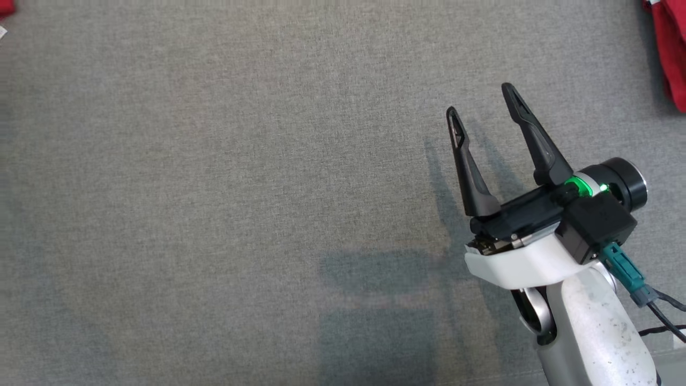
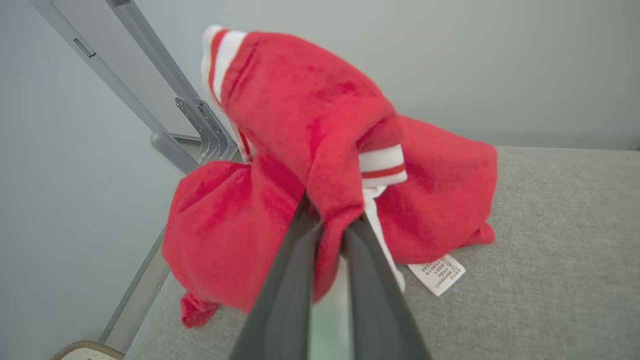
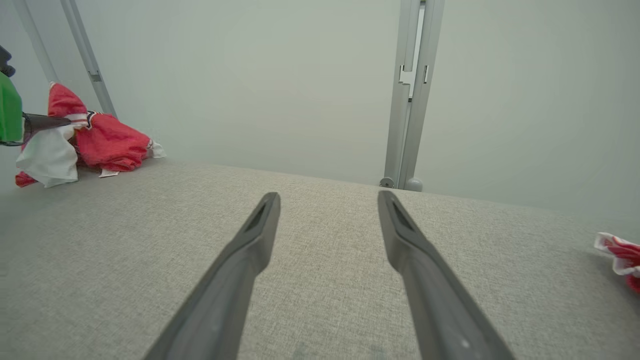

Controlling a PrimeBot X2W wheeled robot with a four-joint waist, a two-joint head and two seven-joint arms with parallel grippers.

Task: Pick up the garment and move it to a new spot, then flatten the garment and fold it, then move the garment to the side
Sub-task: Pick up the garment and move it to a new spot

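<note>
As I judge it, the task is at its very start: the garment has been gripped but not carried anywhere, so the move to a new spot, the flattening, the folding and the shift to the side are all left to do

Nearest, at the near right, the right claw [image 1: 481, 101] rises on its pale forearm [image 1: 589, 321], angled toward the far side and a little left. Its two dark fingers are spread wide with nothing between them. It seems to hang just above the grey tabletop [image 1: 214, 187], its shadow falling to its left. The right wrist view has those fingers lying low, aimed across the cloth-covered surface at the far wall [image 3: 275, 75]

The middle of the tabletop is where the garment could go

At the far left corner, well apart from the right claw, the left claw [image 2: 332, 222] reaches out low and nearly level. Its fingers [image 2: 290, 280] are pressed together, pinching a fold of the red garment [image 2: 300, 115] with its white-striped trim. That fold stands drawn up above the fingertips, while the bulk lies crumpled on the tabletop near the edge, a white care label [image 2: 436, 274] lying flat beside it

Behind it stands a metal frame [image 2: 165, 107]. A second red cloth [image 1: 670, 59] lies at the far right corner, untouched
</note>
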